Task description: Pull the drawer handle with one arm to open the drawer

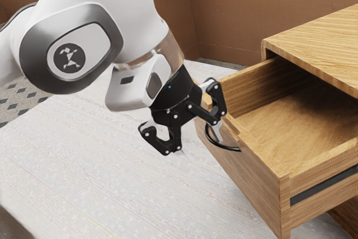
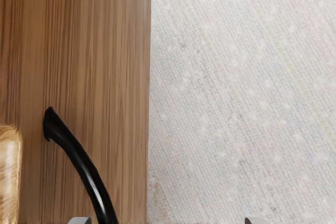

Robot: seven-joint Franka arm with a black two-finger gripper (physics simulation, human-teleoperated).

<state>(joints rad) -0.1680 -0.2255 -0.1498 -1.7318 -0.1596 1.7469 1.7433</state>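
So, the drawer (image 1: pixel 240 172) is already sticking well out of the wooden cabinet (image 1: pixel 319 43), which sits at the far right end of the table (image 1: pixel 84 183) in the exterior view. You can look straight down into the drawer's bare wooden inside, and there's a dark slot along the side panel near its lower edge. The black curved handle (image 1: pixel 224 145) is on the drawer front, facing the arm (image 1: pixel 72 37), which comes in from the exterior view's upper left. The gripper (image 1: pixel 196 138) is right at the drawer front with its claw released: the fingers (image 1: pixel 217 102) are spread wide. One is up by the top edge of the drawer front just above the handle, and the other hangs out over the table, away from the wood. They don't pinch the handle from both sides, so it's not a grasp. From the wrist view you get the drawer front (image 2: pixel 94 77) as a slab of vertical wood grain with the handle (image 2: pixel 79 161) arcing off it toward the hand, and the pale woven table top (image 2: pixel 241 103) alongside. Brown walls stand behind the cabinet.
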